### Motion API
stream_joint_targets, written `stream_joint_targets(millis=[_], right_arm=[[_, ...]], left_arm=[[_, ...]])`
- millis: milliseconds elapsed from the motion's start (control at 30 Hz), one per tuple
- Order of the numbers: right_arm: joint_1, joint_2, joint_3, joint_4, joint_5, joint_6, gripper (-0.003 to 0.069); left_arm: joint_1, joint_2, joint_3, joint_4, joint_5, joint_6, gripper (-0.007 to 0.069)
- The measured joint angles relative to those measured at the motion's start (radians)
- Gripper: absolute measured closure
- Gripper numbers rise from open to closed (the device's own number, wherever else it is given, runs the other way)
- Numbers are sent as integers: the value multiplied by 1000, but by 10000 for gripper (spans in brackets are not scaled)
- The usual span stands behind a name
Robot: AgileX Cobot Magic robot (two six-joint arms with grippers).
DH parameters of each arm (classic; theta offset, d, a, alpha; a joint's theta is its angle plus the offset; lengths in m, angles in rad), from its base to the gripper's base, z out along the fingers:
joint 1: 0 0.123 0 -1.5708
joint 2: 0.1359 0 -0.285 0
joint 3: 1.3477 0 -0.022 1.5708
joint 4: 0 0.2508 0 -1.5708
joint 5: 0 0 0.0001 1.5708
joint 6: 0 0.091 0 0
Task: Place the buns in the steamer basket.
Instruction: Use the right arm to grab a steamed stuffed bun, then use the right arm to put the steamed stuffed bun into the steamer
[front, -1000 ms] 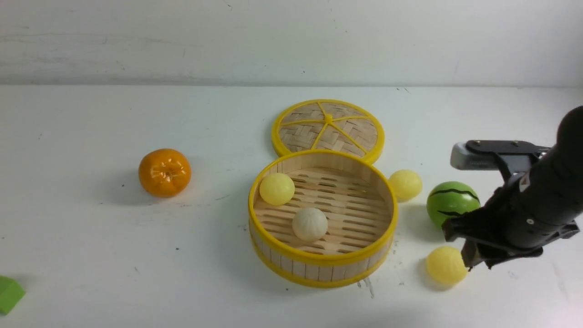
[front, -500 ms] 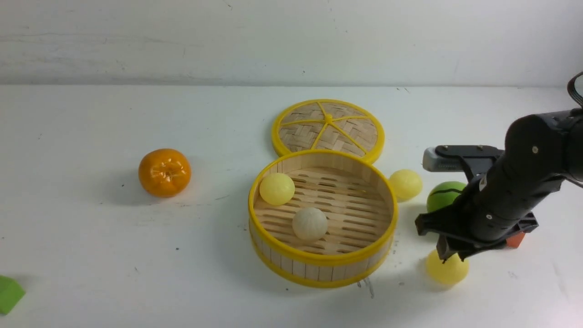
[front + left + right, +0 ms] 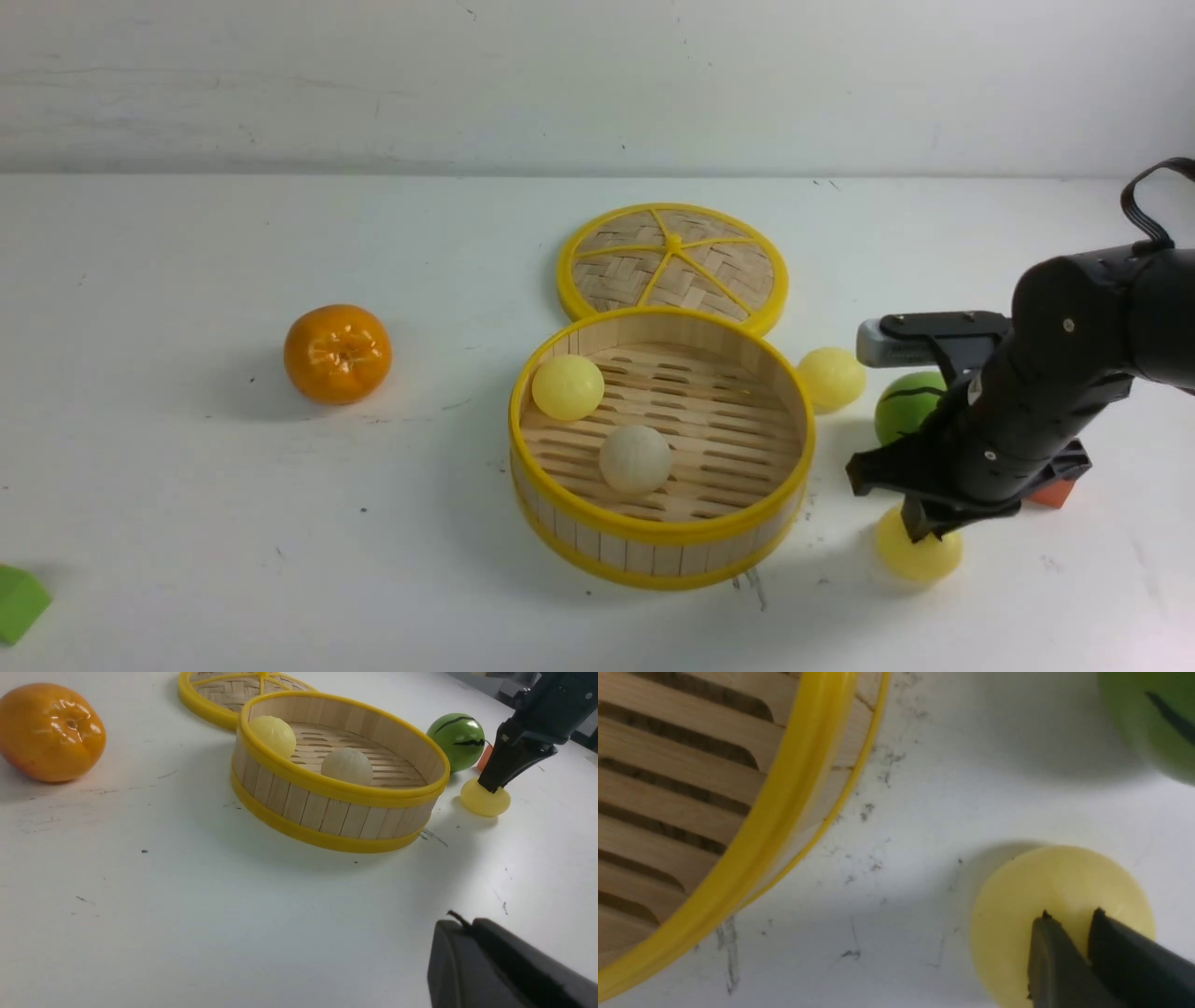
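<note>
The right end effector (image 3: 920,534) points down at the counter (image 3: 187,523). Its jaws are drawn almost together, with only a sliver between them. Its fingertips (image 3: 1057,956) sink into the crown of the near bun (image 3: 913,562), which rests on the counter directly beneath them. In the left wrist view this bun looks squashed wide at its base, with a small peak nipped up between the tips. The tips cover the spot, so how much of it they have caught cannot be made out.

The far bun (image 3: 830,376) sits beyond this end effector and to its left, apart from it and just beside the outer wall of the steamer basket (image 3: 653,560). The basket stands further to its left and holds a yellow bun (image 3: 568,386) and an off-white bun (image 3: 635,458) on its slats.

The arm hides about half of the watermelon ball (image 3: 898,406) just behind the end effector. It also hides all but a corner of a reddish-orange object (image 3: 1055,493), too little to identify. A green block (image 3: 19,602) far off to the left is cut by the frame edge.

The left end effector (image 3: 495,961) shows only as a dark, blurred mass in the corner of its own wrist view. Its jaws are almost closed.
</note>
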Motion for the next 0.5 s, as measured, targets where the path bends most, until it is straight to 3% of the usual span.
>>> stream_joint_targets(millis=[133,333,500], right_arm=[[0,10,-2,-2,0,-7,662],[0,-28,-6,9,42,-56,666],[5,-146,-24,93,82,-128,666]], left_arm=[[0,0,0,0,1,0,596],[0,0,0,0,2,0,596],[0,0,0,0,2,0,592]])
